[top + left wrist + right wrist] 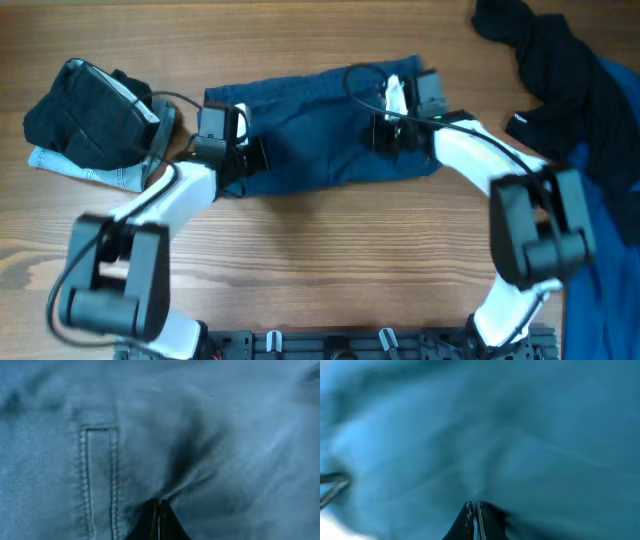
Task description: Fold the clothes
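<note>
While a wide wooden counter (330, 250) carries the laundry, a large dark teal-blue pair of shorts (310, 140) in limp woven cloth lies spread flat across its far middle. A loose heap of black cloth (545, 60) with a brighter blue piece (610, 200) sits at the right edge, and a folded black garment (85, 110) rests on pale denim (70, 165) at the left. The left hand (158, 505), fingers pressed together, pinches a pucker of the shorts beside a stitched welt pocket (100, 475). The right hand (472, 506) is pressed together at the opposite end, though blur hides whether it has cloth. The likely risk is that a thin pinch slips as the fabric lifts, or that one hand catches only the top layer, leaving a crooked, sagging fold.
</note>
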`<state>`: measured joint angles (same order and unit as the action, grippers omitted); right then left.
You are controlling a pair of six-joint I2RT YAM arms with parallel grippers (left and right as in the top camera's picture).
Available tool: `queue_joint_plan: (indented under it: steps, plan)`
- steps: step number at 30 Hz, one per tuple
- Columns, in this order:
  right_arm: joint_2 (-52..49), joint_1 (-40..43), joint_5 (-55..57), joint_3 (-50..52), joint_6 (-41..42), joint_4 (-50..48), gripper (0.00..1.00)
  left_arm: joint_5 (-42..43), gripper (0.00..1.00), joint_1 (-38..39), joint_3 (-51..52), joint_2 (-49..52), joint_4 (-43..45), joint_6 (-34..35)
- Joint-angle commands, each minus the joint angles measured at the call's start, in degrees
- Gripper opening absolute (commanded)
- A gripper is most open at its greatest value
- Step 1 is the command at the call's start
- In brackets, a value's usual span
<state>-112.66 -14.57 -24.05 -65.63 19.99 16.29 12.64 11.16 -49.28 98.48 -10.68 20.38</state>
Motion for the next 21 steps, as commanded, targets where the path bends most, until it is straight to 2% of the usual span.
queue_joint_plan:
  steps: [1,3,6,12,14,17,18,21]
  plan:
    - [-6.78,4.72,16.39,0.87,10.12,5.40,0.04,-1.86,0.05,0.02,-0.22,3.98,-1.27,-2.03]
    - [-7.80,8.59,16.74,0.87,10.64,9.29,0.04,-1.88,0.11,0.02,-0.24,3.82,-1.27,-2.25]
    - [-6.99,12.96,15.37,0.87,9.90,14.69,0.04,-3.82,0.15,-0.09,-0.24,3.82,-1.09,-2.23]
    - [1.51,14.82,13.79,0.81,3.82,21.03,0.04,-4.76,0.14,-0.09,-0.28,2.14,-3.34,-3.37]
    - [7.54,14.75,8.00,0.72,-0.85,20.33,0.04,-3.78,0.14,-0.07,-0.90,-1.09,-5.20,-3.52]
    - [19.04,14.27,-8.90,0.72,-10.93,14.91,0.04,2.01,0.14,-0.02,-2.40,-8.11,-6.86,-3.48]
    - [21.73,13.92,-13.07,0.72,-12.85,12.63,0.04,3.93,0.11,-0.02,-2.45,-10.43,-6.32,-3.34]
    - [26.18,11.17,-21.14,0.72,-13.05,5.53,0.04,4.50,0.04,-0.02,-2.45,-14.25,-4.31,-1.70]
